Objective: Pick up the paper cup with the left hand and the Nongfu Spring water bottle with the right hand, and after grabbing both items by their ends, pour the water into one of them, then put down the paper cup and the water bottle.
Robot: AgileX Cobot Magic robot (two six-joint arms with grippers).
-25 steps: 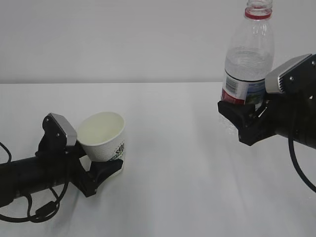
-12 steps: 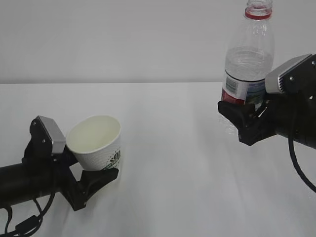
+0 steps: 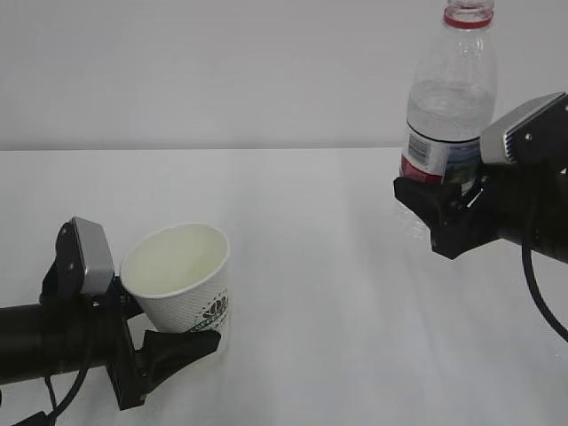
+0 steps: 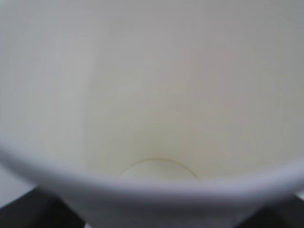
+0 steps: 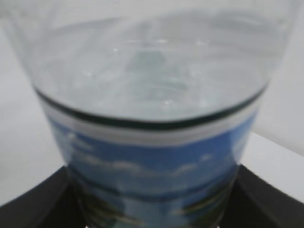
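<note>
Left hand (image 3: 164,342), nearest the camera at lower left: fingers pinched the paper cup (image 3: 182,284) low on its wall near the base. Cup was tilted, mouth facing up and slightly toward the camera, sitting low over the desk (image 3: 302,293); couldn't tell if its base touched. Left wrist view looked straight into the cup: bare bottom, looked dry.

Farther back on the right, the right hand (image 3: 435,209) had its fingers clamped around the label band of the water bottle (image 3: 448,106), low on the body. Bottle was upright, long axis vertical, uncapped neck on top, held clear above the desk. Water (image 5: 147,76) stood a bit above the label.

Key relation: the cup mouth lay well to the left of the bottle and lower, with a wide gap of bare desk between. My read: pouring needs the gap closed, then the bottle neck tipped leftward over the cup rim.
</note>
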